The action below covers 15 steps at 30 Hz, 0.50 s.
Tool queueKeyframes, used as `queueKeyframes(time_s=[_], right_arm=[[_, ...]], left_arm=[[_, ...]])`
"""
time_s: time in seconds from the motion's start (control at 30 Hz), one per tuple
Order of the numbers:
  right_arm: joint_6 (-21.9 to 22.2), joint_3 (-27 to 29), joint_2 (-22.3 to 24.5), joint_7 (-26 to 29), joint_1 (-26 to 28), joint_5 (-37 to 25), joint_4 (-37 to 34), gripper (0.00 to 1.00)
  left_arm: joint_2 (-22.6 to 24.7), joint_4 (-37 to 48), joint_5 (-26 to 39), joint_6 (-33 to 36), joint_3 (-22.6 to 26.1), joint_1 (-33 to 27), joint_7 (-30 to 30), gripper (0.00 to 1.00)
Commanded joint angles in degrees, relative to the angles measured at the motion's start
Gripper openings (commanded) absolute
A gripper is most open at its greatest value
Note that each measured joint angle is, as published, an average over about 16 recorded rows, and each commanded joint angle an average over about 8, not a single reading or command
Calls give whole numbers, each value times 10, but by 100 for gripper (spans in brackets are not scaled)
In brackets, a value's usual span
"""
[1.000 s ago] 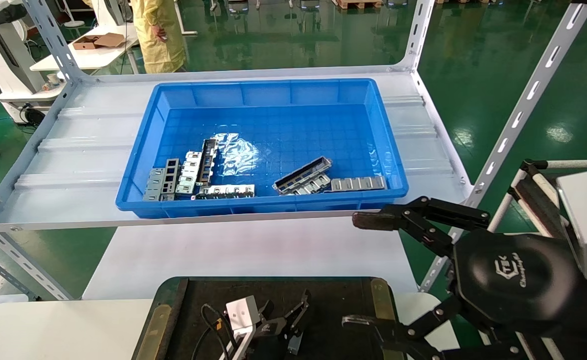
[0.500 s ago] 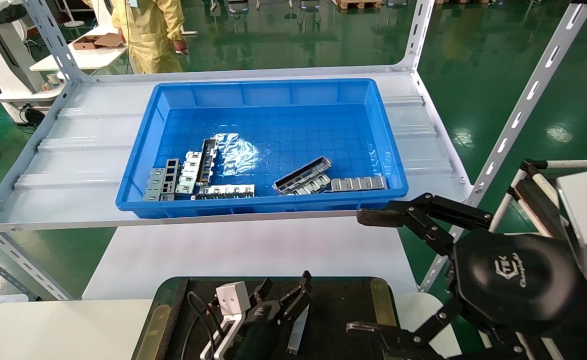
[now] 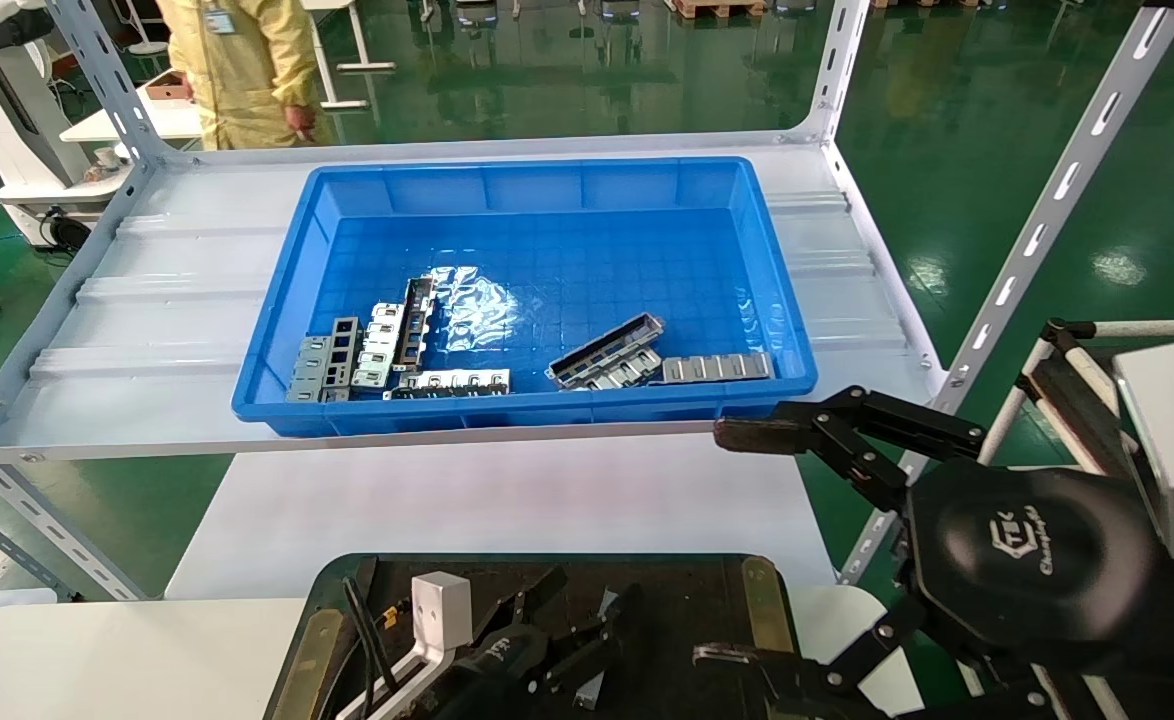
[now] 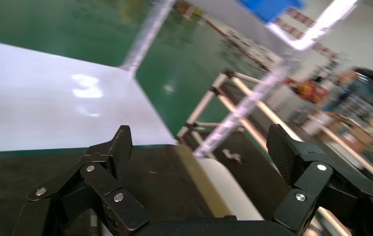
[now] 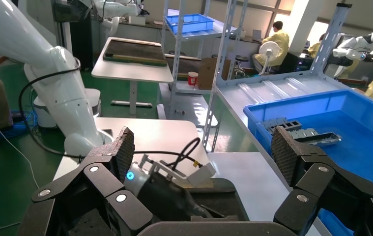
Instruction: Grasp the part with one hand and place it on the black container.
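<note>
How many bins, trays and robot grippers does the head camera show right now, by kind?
blue bin: 1
black container: 1
grippers: 2, the left gripper and the right gripper
Total: 4

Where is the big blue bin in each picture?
Head view: the blue bin sits in the middle, on the grey shelf, with metal pieces inside.
Left wrist view: only a blue corner shows far off, probably the bin.
Right wrist view: the bin is beside the open right gripper.
Shared landmark: the black container.
</note>
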Motion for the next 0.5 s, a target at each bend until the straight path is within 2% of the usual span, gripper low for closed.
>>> queueKeyframes(time_s=[0.03, 0.27, 0.5], right_arm=[[0, 0, 0, 0, 0, 0, 0, 100], [0, 0, 0, 0, 0, 0, 0, 100], [0, 0, 0, 0, 0, 0, 0, 100]], left_arm=[[-19, -6, 38, -12, 21, -12, -40, 100], [-54, 27, 135, -79, 76, -43, -145, 100], [-97, 31, 200, -126, 110, -64, -191, 100]])
